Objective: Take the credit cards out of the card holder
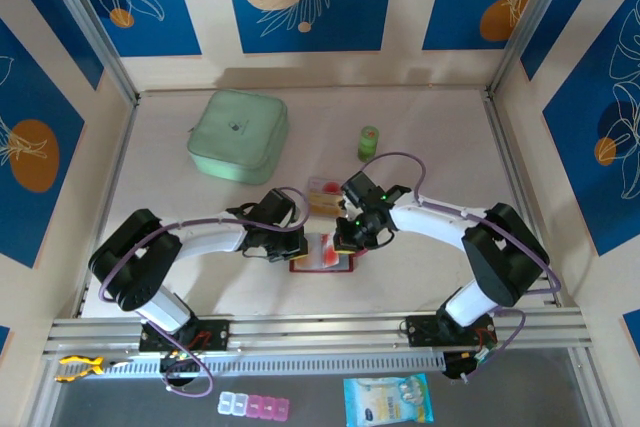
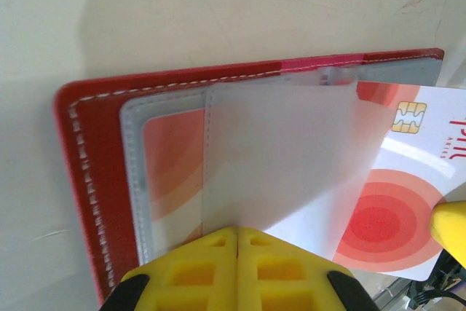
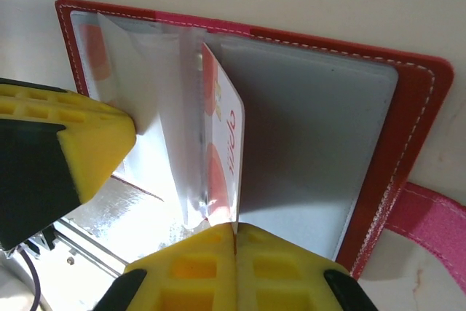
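The card holder (image 1: 325,269) lies open on the table (image 1: 440,137), grey inside up, with 2 grippers at it. The left gripper (image 2: 237,253) is at the card holder's left half. Its fingers are pressed together, clamped on a clear pocket (image 2: 291,151) lifted off the card holder. The right gripper (image 3: 234,242) is at the right half, fingers together, pinching the edge of 1 red-and-white card (image 3: 227,125). That card stands on edge, partly out of its pocket. A red tab (image 3: 429,216) projects from the card holder's outer side. Tan cards (image 1: 324,205) lie just beyond the card holder, and a pale-green pouch (image 1: 238,135) sits well beyond it, to the left.
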`<state>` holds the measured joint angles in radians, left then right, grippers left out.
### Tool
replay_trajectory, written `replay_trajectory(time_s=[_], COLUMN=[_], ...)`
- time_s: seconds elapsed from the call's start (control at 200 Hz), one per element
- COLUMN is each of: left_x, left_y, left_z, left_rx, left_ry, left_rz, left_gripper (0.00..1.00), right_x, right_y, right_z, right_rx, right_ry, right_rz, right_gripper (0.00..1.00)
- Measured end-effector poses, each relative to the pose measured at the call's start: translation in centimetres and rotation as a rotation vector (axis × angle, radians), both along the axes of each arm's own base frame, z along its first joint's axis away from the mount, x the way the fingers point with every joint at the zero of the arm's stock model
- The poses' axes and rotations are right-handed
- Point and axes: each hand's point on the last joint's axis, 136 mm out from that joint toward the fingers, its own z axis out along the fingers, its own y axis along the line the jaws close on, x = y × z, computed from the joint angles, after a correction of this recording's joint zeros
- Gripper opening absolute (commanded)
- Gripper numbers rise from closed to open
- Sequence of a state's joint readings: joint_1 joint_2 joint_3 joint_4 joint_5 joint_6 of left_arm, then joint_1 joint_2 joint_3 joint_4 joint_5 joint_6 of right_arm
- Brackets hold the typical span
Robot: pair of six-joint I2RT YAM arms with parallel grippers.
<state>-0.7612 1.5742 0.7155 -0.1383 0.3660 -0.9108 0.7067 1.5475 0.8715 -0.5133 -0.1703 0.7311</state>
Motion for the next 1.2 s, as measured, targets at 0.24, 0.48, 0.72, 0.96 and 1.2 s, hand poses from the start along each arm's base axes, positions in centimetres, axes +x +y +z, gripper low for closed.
replay_trajectory(time_s=[0.24, 0.48, 0.72, 0.96, 1.2], left_x=[0.0, 0.1, 0.1, 0.1, 0.1], left_y=[0.0, -0.1, -0.1, 0.0, -0.1], left_z=[0.0, 0.0, 0.0, 0.1, 0.7], left_rx=[0.0, -0.007, -0.007, -0.011, -0.022], left_ry=[0.0, -0.007, -0.008, -0.012, -0.024], left_rz=[0.0, 0.0, 0.0, 0.0, 0.0], left_gripper=[0.01, 0.01, 0.01, 0.01, 0.02], right_x=[0.2, 0.7, 0.8, 0.9, 1.8], right_y=[0.1, 0.4, 0.5, -0.1, -1.0], right_z=[-0.3, -0.2, 0.0, 1.3, 3.4], right_rx=[-0.022, -0.015, -0.007, -0.012, -0.034], right_ry=[-0.002, -0.015, -0.02, -0.061, -0.129], right_rz=[-0.019, -0.043, -0.052, -0.046, 0.035], right_gripper=[0.13, 0.1, 0.07, 0.07, 0.06])
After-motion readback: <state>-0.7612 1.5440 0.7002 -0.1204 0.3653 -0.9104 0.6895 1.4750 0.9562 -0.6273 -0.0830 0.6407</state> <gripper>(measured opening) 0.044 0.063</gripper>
